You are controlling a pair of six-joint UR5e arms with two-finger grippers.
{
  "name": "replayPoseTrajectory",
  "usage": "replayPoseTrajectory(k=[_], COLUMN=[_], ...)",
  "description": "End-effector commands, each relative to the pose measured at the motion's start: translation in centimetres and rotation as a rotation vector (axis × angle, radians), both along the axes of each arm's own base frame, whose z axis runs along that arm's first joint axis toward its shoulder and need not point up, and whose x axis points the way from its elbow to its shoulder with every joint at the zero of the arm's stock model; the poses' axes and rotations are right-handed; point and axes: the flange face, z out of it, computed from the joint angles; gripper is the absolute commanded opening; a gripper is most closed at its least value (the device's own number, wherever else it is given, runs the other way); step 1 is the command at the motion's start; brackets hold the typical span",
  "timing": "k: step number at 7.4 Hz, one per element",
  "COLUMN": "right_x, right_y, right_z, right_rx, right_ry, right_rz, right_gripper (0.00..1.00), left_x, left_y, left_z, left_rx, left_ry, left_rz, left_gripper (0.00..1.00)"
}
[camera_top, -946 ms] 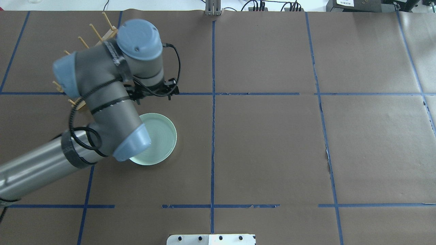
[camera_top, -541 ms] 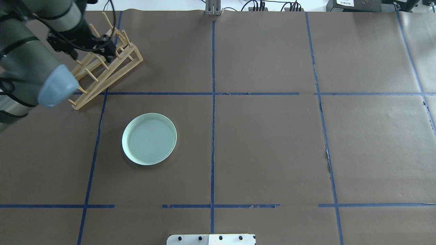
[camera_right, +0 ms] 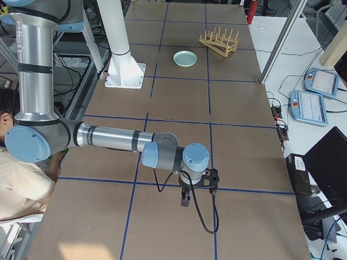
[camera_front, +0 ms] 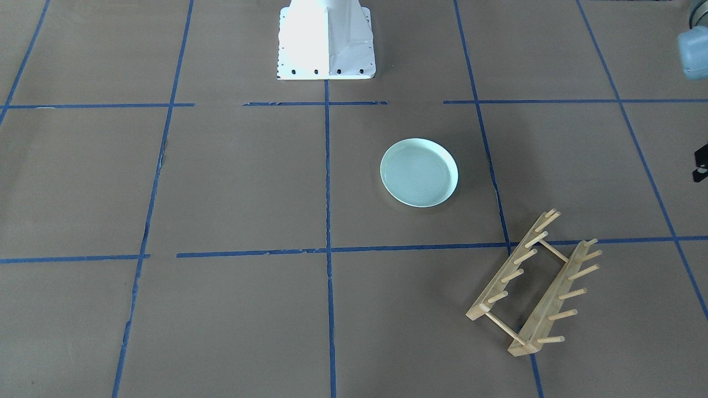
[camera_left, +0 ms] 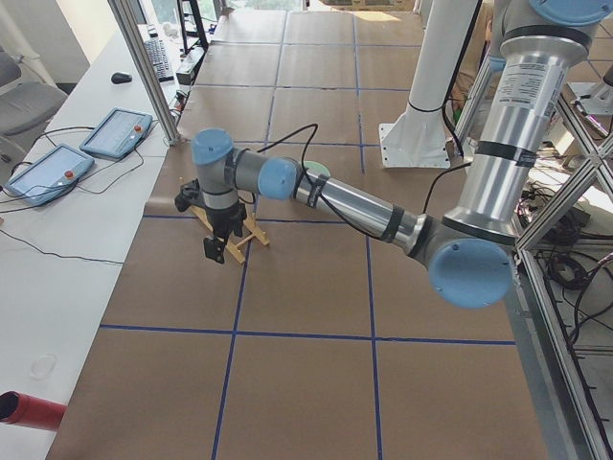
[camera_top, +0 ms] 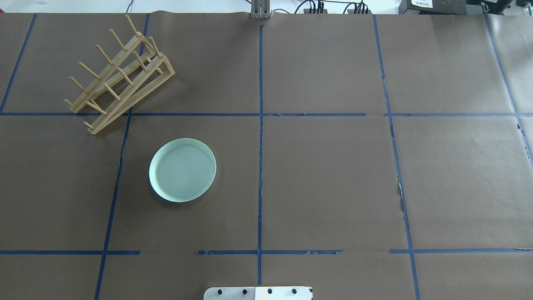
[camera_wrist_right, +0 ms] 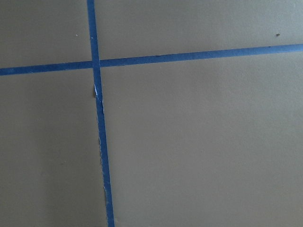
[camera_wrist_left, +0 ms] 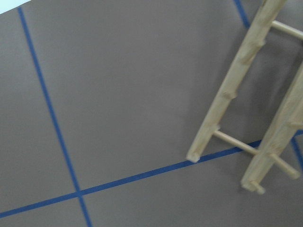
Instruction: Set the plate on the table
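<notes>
The pale mint-green plate [camera_top: 182,170] lies flat on the brown-paper table [camera_top: 333,175], left of the centre tape line and nearer me than the wooden rack. It also shows in the front-facing view [camera_front: 419,172] and, small, in the exterior right view [camera_right: 185,58]. Nothing touches it. My left gripper [camera_left: 216,251] hangs over the table's left end beside the rack; it is open. My right gripper [camera_right: 185,200] hangs low over the table's far right end, far from the plate; it is open too.
The empty wooden peg rack [camera_top: 118,79] stands at the far left and shows in the left wrist view [camera_wrist_left: 246,94]. The white robot base [camera_top: 258,293] sits at the near edge. A left arm joint [camera_front: 694,52] shows at the front-facing view's right edge.
My left arm has swung away from the plate, past the rack, and out of the overhead view to the left. The plate has stayed flat in the same spot.
</notes>
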Motion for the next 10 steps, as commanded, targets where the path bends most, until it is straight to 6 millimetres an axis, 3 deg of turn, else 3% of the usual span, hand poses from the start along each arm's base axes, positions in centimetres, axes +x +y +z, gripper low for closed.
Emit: replayPoseTrajectory(k=[1, 2, 4, 5, 10], right_x=[0.0, 0.0, 0.0, 0.0, 0.0], right_y=[0.0, 0.0, 0.0, 0.0, 0.0], right_z=[0.0, 0.0, 0.0, 0.0, 0.0], right_rx=[-0.001, -0.001, -0.001, -0.001, -0.001], right_ry=[0.0, 0.0, 0.0, 0.0, 0.0], right_rz=[0.0, 0.0, 0.0, 0.0, 0.0], right_gripper=[1.0, 1.0, 1.0, 1.0, 1.0], left_x=[-4.0, -4.3, -7.0, -7.3, -7.4], left_y=[8.4, 10.2, 10.4, 11.1, 10.2], left_z=[9.8, 12.4, 13.1, 13.7, 12.2], left_rx=[-0.076, -0.125, -0.142, -0.159, -0.124], left_ry=[0.06, 0.053, 0.057, 0.057, 0.055], left_rz=[-0.043, -0.044, -0.112, -0.119, -0.114], left_gripper=[1.0, 1.0, 1.0, 1.0, 1.0])
